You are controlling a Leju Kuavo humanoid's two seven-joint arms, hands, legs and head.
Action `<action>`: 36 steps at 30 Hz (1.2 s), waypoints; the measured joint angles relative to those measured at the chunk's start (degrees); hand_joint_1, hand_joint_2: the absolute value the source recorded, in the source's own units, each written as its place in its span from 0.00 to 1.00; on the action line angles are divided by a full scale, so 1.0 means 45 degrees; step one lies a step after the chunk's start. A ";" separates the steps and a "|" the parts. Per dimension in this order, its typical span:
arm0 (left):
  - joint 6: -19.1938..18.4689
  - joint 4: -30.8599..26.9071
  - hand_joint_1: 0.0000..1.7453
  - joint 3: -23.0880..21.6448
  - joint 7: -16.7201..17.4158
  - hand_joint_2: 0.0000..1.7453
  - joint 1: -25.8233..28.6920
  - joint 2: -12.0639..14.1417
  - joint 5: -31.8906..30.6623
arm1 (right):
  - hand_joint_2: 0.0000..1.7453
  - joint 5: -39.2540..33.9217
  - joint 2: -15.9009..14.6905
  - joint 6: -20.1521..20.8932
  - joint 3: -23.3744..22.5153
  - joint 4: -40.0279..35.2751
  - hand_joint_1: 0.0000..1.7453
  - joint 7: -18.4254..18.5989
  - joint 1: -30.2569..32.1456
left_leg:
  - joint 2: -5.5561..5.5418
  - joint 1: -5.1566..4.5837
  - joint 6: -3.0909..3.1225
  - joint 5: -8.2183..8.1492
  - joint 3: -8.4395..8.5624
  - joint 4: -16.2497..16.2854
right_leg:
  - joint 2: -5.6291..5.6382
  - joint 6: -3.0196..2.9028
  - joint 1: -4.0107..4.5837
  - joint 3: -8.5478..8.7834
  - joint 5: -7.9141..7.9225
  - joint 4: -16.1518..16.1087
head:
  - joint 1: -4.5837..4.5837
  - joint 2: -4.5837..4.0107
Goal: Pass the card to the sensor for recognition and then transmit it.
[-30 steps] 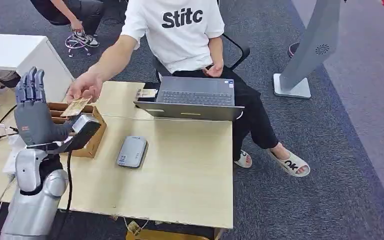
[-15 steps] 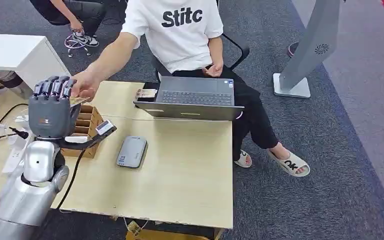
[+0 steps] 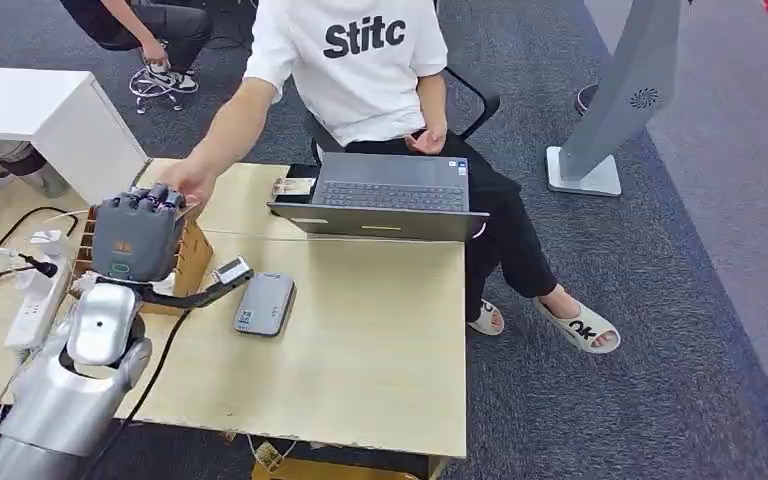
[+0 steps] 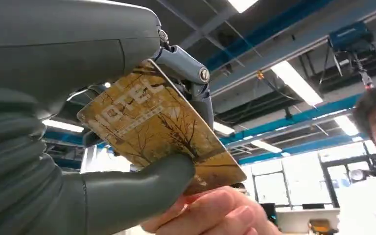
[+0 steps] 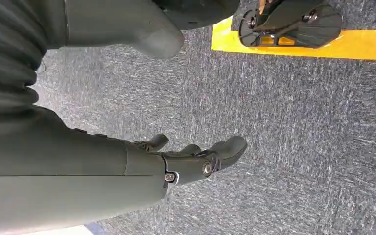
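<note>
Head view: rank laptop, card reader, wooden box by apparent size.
1. laptop, plainly largest.
2. wooden box, but the left robot hand covers much of it, so unsure.
3. card reader, smallest.

Grey carpet [image 3: 660,300] surrounds the wooden bench [image 3: 360,340]; a white cabinet [image 3: 40,115] stands just beside the bench.

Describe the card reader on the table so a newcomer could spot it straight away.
Start at the pale wooden table with the open laptop at its far edge. Nearer the robot than the laptop, beside the wooden box, lies the card reader: a flat grey slab with rounded corners. It is the one small grey device lying flat in the middle of the table.
</note>
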 joint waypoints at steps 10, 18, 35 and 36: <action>-0.0374 0.0767 1.00 -0.1424 0.0271 1.00 0.0112 -0.0286 -0.0005 | 1.00 0.0015 0.0000 0.0029 -0.0015 0.0000 0.00 -0.0034 0.0001 | 0.0000 0.0000 0.0001 0.0000 -0.0001 0.0001 | 0.0001 0.0000 0.0000 -0.0001 0.0000 0.0000 | -0.0005 0.0000; -0.0330 0.1817 1.00 -0.1989 0.0470 1.00 0.0382 -0.0505 -0.0005 | 1.00 0.0058 0.0000 0.0005 -0.0146 0.0000 0.00 -0.0034 0.0007 | 0.0001 0.0000 0.0000 0.0000 -0.0003 0.0001 | 0.0001 0.0000 0.0000 -0.0001 0.0000 0.0000 | -0.0005 0.0000; 0.0542 0.3277 1.00 -0.2018 0.0290 1.00 0.0771 -0.0826 -0.0005 | 1.00 0.0170 0.0000 0.0000 -0.0223 0.0015 0.00 -0.0092 0.0012 | -0.0001 0.0000 0.0001 0.0000 -0.0005 0.0001 | -0.0002 0.0001 0.0000 0.0000 0.0000 0.0000 | -0.0005 0.0000; 0.0747 0.3380 1.00 -0.2018 0.0116 1.00 0.0771 -0.0874 -0.0005 | 1.00 0.0218 0.0000 0.0000 -0.0223 0.0015 0.00 -0.0102 0.0011 | -0.0001 0.0000 0.0001 0.0000 -0.0005 0.0001 | -0.0002 0.0001 0.0000 0.0000 0.0000 0.0000 | -0.0004 0.0005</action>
